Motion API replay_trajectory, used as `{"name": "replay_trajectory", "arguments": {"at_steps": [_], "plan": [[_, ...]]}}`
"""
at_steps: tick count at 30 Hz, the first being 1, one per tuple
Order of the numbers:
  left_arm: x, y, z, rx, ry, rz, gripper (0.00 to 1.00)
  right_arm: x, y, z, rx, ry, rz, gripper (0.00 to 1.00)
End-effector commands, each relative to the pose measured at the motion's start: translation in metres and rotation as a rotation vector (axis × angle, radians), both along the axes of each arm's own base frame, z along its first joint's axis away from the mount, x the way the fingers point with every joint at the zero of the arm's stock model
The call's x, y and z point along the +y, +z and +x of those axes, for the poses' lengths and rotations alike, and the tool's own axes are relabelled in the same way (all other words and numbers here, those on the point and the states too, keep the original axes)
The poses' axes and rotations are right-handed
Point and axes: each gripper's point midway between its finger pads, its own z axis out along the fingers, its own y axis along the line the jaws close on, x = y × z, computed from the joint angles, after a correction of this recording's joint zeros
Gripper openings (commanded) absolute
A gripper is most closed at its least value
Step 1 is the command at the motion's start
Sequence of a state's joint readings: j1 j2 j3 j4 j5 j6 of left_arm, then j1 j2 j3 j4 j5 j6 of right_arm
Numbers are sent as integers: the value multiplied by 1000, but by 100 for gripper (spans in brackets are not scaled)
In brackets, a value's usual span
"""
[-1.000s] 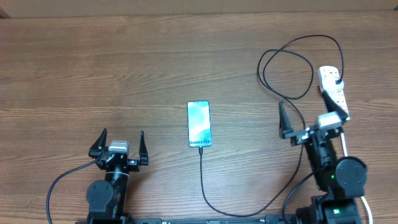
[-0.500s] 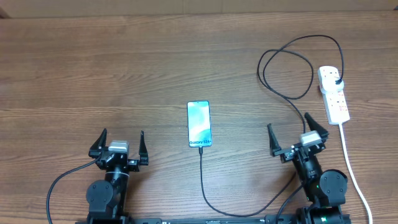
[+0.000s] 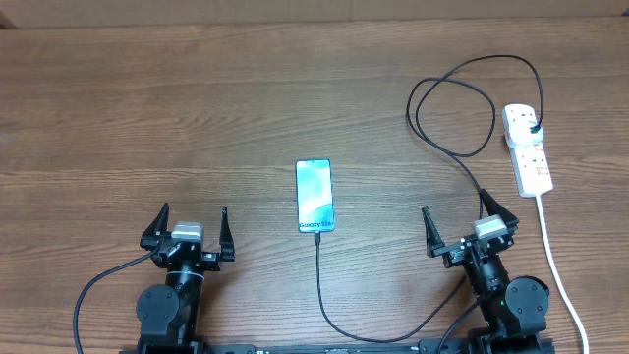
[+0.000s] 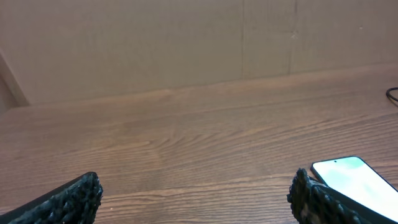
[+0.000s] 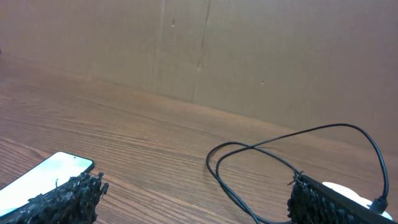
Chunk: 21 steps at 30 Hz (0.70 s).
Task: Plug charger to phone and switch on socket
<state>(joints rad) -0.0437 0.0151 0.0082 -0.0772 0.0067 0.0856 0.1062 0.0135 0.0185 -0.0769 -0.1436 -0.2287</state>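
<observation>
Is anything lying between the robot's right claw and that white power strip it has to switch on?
Only the charger cable: it runs on the table across the gap between the open right gripper and the power strip. Nothing else visible blocks the way.

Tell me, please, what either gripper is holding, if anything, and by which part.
Nothing is held: the left gripper and the right gripper are both open and empty.
</observation>
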Motion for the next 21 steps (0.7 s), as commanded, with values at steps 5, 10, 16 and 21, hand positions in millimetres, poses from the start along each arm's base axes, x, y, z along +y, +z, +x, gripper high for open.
{"name": "replay_trajectory", "arguments": {"at_steps": [5, 10, 16, 21], "plan": [[1, 1, 0, -7, 1, 19, 100, -1, -3, 0, 5, -6, 22, 100], [1, 1, 0, -7, 1, 19, 99, -1, -2, 0, 17, -8, 69, 100], [1, 1, 0, -7, 1, 19, 100, -17, -2, 4, 31, -105, 146, 100], [1, 1, 0, -7, 1, 19, 100, -29, -4, 5, 40, -175, 192, 100]]}}
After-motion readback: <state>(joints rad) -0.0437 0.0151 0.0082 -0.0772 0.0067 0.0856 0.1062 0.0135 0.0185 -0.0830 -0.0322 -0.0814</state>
